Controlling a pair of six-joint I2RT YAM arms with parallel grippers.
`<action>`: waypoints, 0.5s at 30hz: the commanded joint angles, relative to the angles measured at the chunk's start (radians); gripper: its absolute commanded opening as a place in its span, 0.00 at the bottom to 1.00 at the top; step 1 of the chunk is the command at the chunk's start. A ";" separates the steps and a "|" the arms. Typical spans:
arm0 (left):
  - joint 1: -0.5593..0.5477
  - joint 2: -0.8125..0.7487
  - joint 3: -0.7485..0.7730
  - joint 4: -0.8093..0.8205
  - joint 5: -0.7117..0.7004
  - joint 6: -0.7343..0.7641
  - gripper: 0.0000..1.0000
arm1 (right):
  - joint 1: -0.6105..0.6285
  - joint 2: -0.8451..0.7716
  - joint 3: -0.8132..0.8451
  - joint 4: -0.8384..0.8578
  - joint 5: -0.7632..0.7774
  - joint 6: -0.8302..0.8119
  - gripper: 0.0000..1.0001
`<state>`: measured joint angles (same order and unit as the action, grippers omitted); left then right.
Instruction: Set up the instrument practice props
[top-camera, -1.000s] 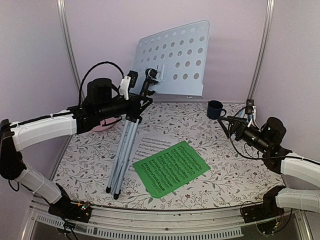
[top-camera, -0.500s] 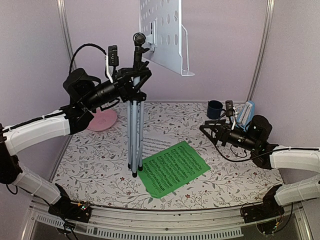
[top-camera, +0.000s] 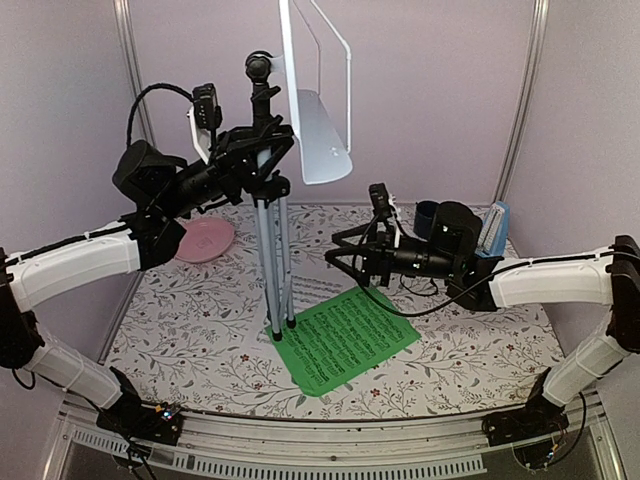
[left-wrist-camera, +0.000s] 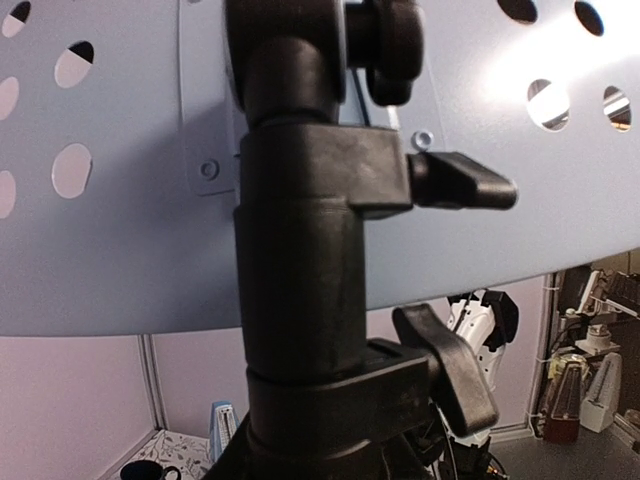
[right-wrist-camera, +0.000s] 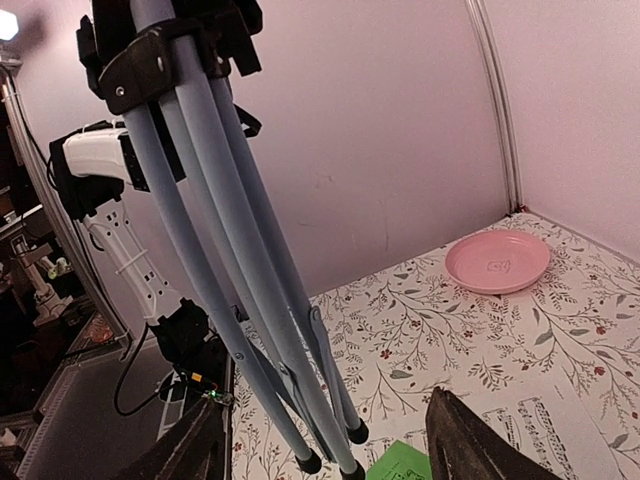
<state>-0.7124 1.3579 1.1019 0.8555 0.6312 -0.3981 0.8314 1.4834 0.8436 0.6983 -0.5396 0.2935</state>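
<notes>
We see the music stand (top-camera: 268, 215) upright left of centre on the table (top-camera: 170, 330), tripod legs (right-wrist-camera: 225, 260) folded together in one bundle, feet down at the left edge of the green page (top-camera: 345, 338); we cannot tell whether the feet rest on the table or hang just above it. The stand's pale grey perforated desk (top-camera: 318, 125) sits high on top, turned edge-on to the top camera, and it fills most of the left wrist view behind the black clamp column (left-wrist-camera: 300, 260). The left gripper (top-camera: 258, 152) is clamped on the stand at the black collar just above the legs, holding it; its fingertips just show at the bottom edge of its own wrist view. The right gripper (right-wrist-camera: 325, 450) is spread wide and empty, well above the pages, pointing at the legs, near them but not touching. The green page lies flat at centre, skewed, on top of a white page (top-camera: 312, 287) whose far part sticks out behind it. The light-blue metronome (top-camera: 494, 230) stands at back right behind the right arm, near the dark blue mug (top-camera: 426, 212), which the arm partly hides. The pink plate (top-camera: 205, 239) is at back left, partly behind the left arm, apart from the stand's feet
</notes>
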 joint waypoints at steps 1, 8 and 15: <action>0.008 -0.041 0.037 0.278 -0.014 -0.038 0.00 | 0.039 0.072 0.074 -0.038 -0.018 -0.042 0.70; 0.008 -0.024 0.030 0.310 -0.003 -0.064 0.00 | 0.090 0.166 0.207 -0.115 -0.012 -0.084 0.67; 0.009 -0.014 0.027 0.323 0.010 -0.073 0.00 | 0.108 0.226 0.293 -0.149 -0.037 -0.107 0.62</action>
<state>-0.7120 1.3785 1.0962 0.9482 0.6884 -0.4568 0.9253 1.6764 1.0882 0.5816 -0.5541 0.2115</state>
